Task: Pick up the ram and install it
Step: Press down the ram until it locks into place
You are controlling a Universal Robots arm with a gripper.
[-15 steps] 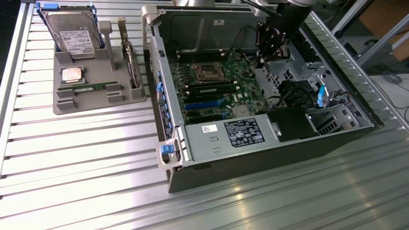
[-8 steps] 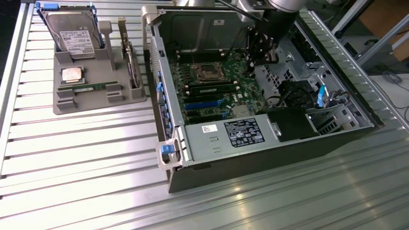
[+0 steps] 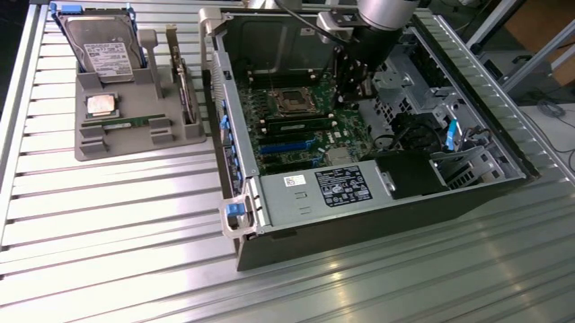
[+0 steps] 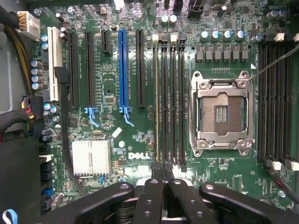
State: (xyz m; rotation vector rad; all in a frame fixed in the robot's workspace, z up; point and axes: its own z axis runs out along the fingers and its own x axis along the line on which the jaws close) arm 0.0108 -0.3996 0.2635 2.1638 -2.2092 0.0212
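Grey computer case (image 3: 359, 215), side open, your largest item; green motherboard (image 4: 135, 140) inside. Your gripper (image 4: 163, 179) hangs over the memory slots (image 4: 168, 100), fingers pressed together, holding nothing you can make out. One ram stick (image 3: 134, 122) lies on the grey tray (image 3: 99, 145), beside the case.

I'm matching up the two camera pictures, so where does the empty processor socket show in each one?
Exterior view: the processor socket sits on the motherboard inside the open case, just to the exterior view's left of the arm.
Wrist view: the processor socket, silver-framed, lies between two banks of black memory slots.
Shared landmark: the blue expansion slot.
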